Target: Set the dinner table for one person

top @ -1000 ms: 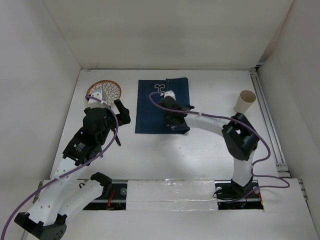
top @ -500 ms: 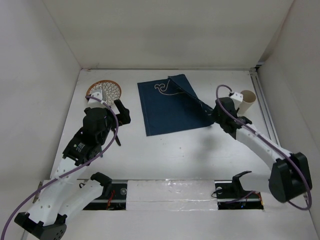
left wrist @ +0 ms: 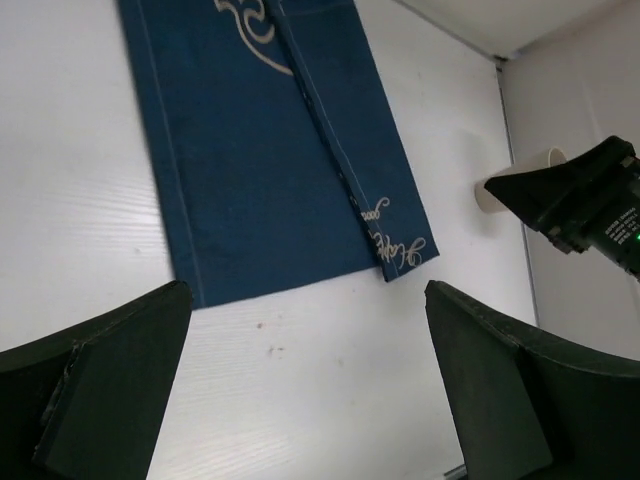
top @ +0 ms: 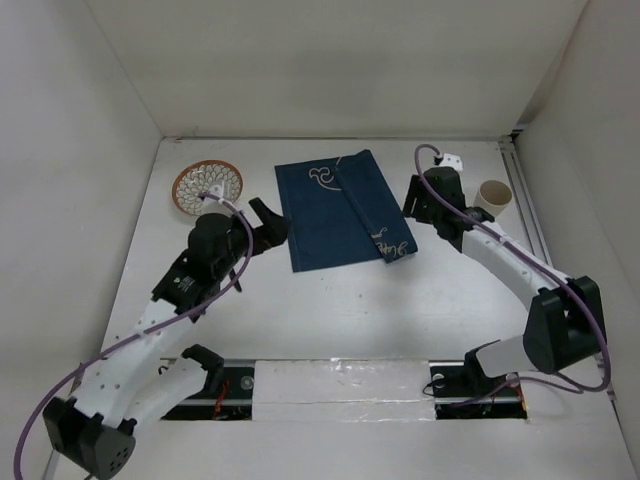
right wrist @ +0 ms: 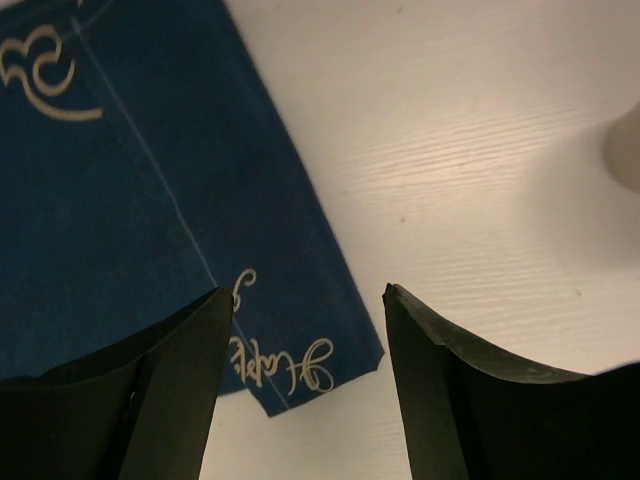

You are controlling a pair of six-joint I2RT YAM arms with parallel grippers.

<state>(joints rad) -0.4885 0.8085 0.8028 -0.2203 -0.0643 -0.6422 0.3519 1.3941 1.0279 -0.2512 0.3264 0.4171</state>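
Placemat [top: 330,215] lies on dinner table [top: 400,300] between bowl [top: 207,186] and cup [top: 494,196]

The placemat [top: 335,212] lies on the tabletop [top: 400,300], toward its far side. The dish [top: 207,186] sits left of the placemat, level with its far half and apart from it. The cup [top: 494,196] stands well to its right. The left tool [top: 272,222] hangs just beside the placemat's left edge. The right tool [top: 412,198] is off its right edge, between placemat and cup.
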